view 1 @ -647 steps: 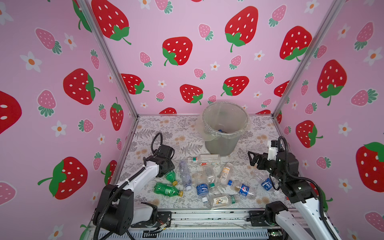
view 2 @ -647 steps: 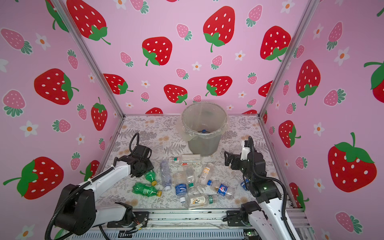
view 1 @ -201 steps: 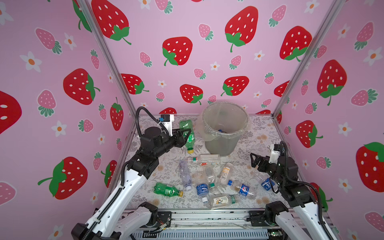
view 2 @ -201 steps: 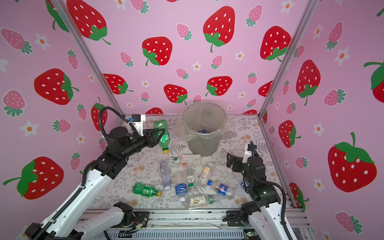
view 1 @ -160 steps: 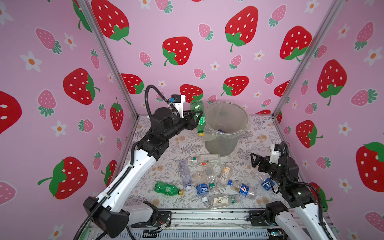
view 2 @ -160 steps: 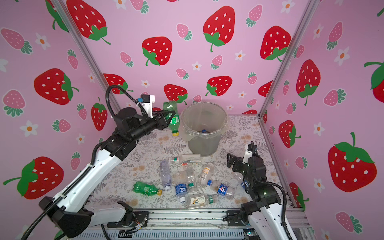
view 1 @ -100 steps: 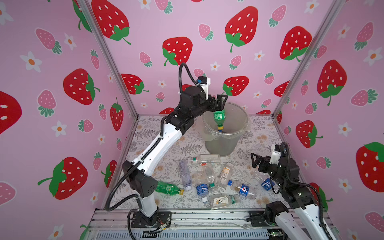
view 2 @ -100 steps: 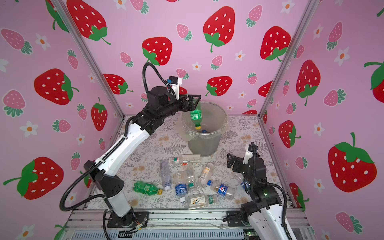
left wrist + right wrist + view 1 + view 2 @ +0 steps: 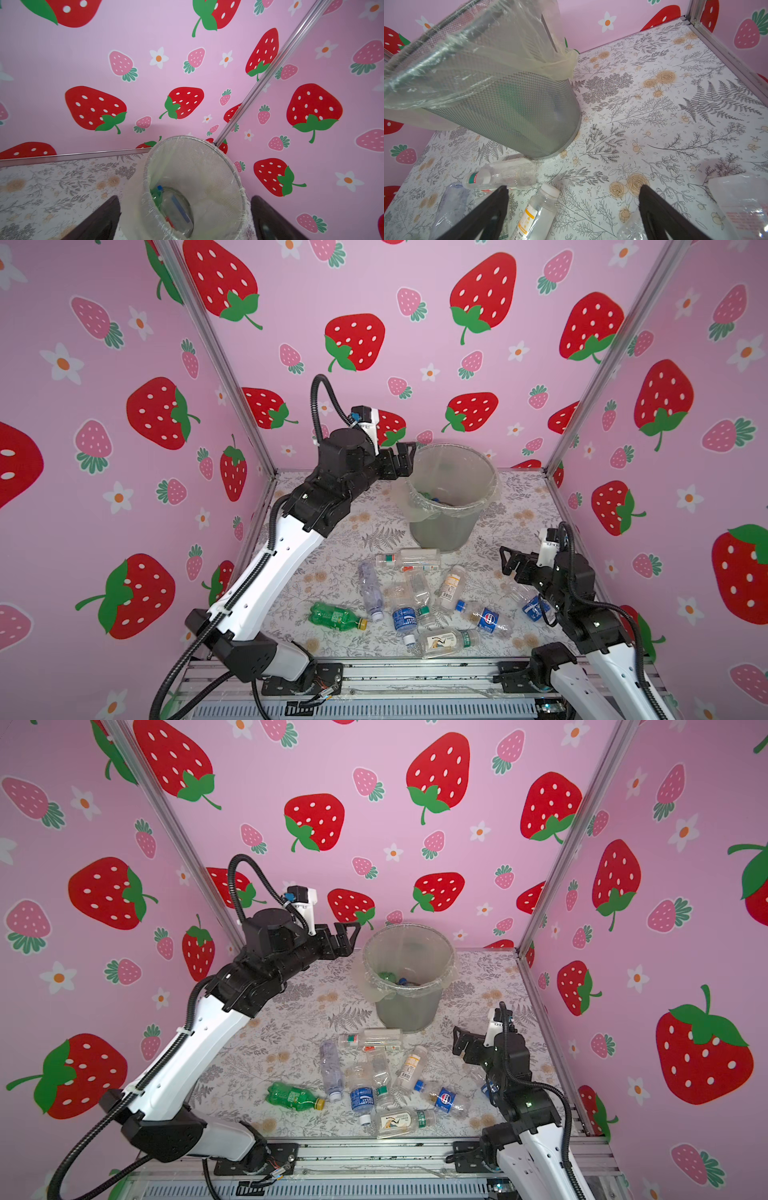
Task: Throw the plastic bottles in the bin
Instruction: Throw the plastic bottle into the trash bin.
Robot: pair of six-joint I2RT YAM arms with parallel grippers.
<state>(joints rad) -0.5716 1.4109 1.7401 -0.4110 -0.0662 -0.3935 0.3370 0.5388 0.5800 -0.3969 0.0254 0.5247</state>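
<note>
Your left pincer (image 9: 404,458) gapes wide, empty, beside the rim of the bin (image 9: 442,526) near the counter's (image 9: 332,539) far edge. A careless retreat could snag its liner bag (image 9: 415,506) or tip it. Your right pincer (image 9: 508,562), also wide and empty, hangs over the plastic bottles (image 9: 451,587) nearer the front edge. The left wrist view shows a green bottle (image 9: 156,196) inside the bin; the right wrist view shows it only faintly, through the mesh.
</note>
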